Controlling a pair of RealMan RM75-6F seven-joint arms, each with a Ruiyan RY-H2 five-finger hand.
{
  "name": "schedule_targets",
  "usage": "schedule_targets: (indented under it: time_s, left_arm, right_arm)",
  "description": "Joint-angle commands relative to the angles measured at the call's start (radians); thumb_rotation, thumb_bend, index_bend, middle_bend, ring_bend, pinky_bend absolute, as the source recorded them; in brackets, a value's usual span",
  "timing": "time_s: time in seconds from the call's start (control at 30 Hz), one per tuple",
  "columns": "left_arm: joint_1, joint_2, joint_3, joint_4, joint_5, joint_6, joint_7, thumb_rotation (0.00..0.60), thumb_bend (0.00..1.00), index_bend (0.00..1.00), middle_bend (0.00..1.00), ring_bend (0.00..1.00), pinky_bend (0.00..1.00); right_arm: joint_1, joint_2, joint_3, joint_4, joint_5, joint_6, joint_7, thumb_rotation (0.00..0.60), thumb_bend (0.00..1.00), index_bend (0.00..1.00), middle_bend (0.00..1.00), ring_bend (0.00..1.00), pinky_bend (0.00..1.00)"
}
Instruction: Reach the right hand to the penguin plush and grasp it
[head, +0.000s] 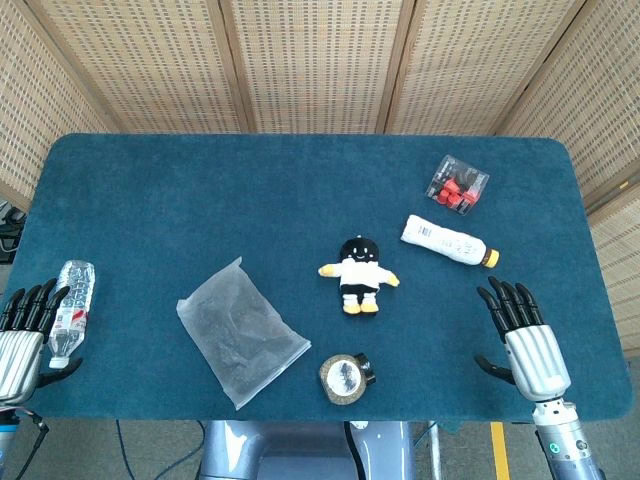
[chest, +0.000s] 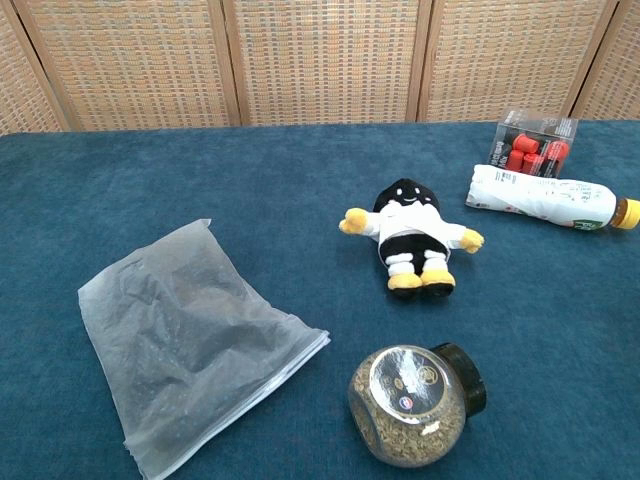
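Note:
The penguin plush (head: 359, 274) (chest: 410, 234) lies on its back near the middle of the blue table, black head toward the far side, yellow feet toward me. My right hand (head: 522, 336) is held open above the table's near right, fingers spread and pointing away, well to the right of the plush and holding nothing. My left hand (head: 24, 335) is held open above the near left edge, beside a water bottle. The chest view shows neither hand.
A white bottle with a yellow cap (head: 448, 241) (chest: 545, 199) lies right of the plush, a clear box of red pieces (head: 457, 184) (chest: 531, 146) behind it. A jar of seeds (head: 345, 377) (chest: 412, 400) lies in front, a plastic bag (head: 240, 330) (chest: 185, 335) to the left, a water bottle (head: 69, 306) far left.

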Motion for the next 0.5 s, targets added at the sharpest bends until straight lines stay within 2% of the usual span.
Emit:
schedule_targets:
  time_s: [0.03,0.23,0.5]
  left_arm:
    - [-0.002,0.000,0.001,-0.003,-0.002,-0.005,0.006,0.600,0.01,0.00,0.00,0.00,0.00]
    - [0.000,-0.002,0.001,-0.007,0.000,0.000,0.012,0.600,0.01,0.00,0.00,0.00,0.00]
    - [0.000,-0.001,0.000,-0.007,0.003,0.002,0.011,0.600,0.02,0.00,0.00,0.00,0.00]
  right_arm:
    - [-0.001,0.003,0.003,-0.002,0.007,-0.002,-0.002,0.600,0.09,0.00,0.00,0.00,0.00]
    - [0.000,0.005,0.004,-0.005,0.015,-0.010,0.002,0.600,0.09,0.00,0.00,0.00,0.00]
    - [-0.001,0.005,0.005,-0.019,0.018,-0.012,0.012,0.600,0.09,0.07,0.00,0.00,0.00]
